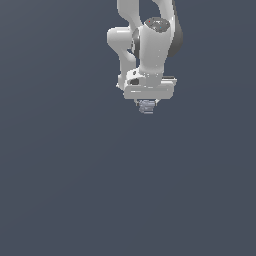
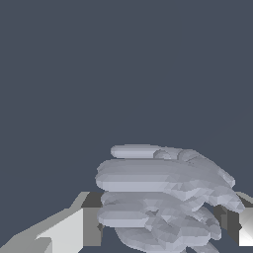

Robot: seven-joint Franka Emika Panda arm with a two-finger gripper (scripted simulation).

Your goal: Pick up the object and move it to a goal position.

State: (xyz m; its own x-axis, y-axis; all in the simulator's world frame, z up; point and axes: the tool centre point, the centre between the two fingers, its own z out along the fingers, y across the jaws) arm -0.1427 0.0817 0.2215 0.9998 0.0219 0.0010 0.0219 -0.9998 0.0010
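The object [image 1: 146, 106] is a tiny pale grey-bluish lumpy thing with faint stripes. It sits just under the white hand of my arm in the exterior view, between the fingers of my gripper [image 1: 147, 105]. In the wrist view the object [image 2: 160, 197] fills the space between the two fingers [image 2: 69, 232], which press on it from both sides. The gripper is shut on the object. In the exterior view the fingertips are mostly hidden behind the hand and the object.
A plain dark grey-blue surface [image 1: 75, 190] fills both views. The white arm [image 1: 150, 45] reaches down from the top of the exterior view. Nothing else shows, and no goal marker is visible.
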